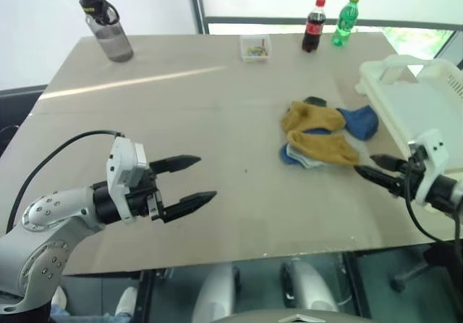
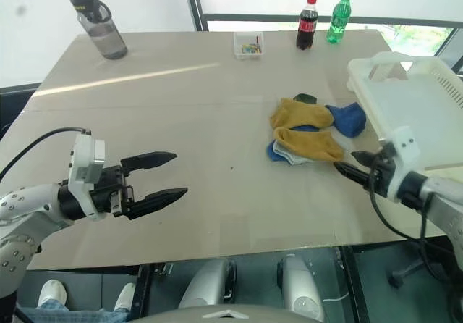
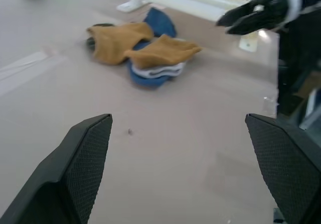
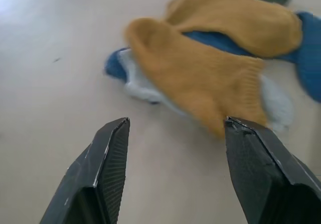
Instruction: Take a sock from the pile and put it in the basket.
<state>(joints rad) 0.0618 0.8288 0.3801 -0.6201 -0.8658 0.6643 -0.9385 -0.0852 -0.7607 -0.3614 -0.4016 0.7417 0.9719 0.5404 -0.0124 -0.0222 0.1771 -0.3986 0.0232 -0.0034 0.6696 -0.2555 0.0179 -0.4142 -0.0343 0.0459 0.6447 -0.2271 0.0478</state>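
**Closing in on the nearest sock**

Lying mid-table, just beside the basket (image 1: pixel 427 98), the pile (image 1: pixel 322 136) puts a mustard sock (image 4: pixel 200 78) nearest you. Your right gripper (image 4: pixel 175 133) aims at that sock's edge, fingers spread and empty (nothing touched yet), likely because it sits on top. Your left gripper (image 1: pixel 192 182) hangs wide apart, well clear, leaving the approach free.
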